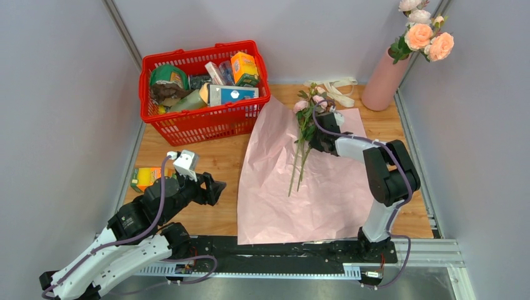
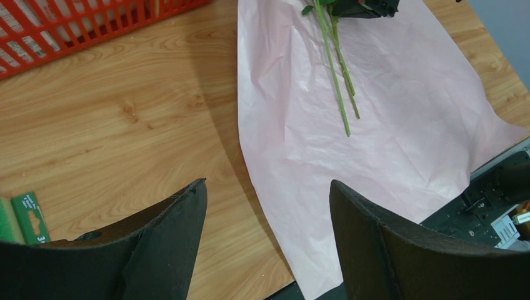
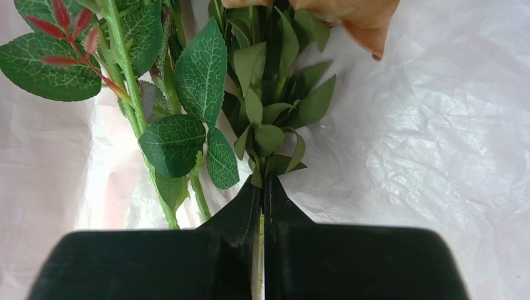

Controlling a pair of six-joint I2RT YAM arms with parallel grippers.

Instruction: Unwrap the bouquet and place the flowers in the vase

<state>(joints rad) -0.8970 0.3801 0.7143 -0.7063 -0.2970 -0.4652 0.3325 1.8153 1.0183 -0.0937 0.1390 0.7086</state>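
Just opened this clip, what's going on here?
The wrapping is already off: the pink paper lies spread flat and the ribbon lies near the vase. A few roses stand in the vase. The right gripper is shut on a stem among the flowers lying on the paper. The left gripper hangs open over the table, holding nothing.

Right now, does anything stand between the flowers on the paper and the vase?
Nothing tall. The right gripper is shut on a stem of the flowers on the pink paper; toward the vase only a cream ribbon lies flat on the table. Roses already in the vase crowd its mouth.
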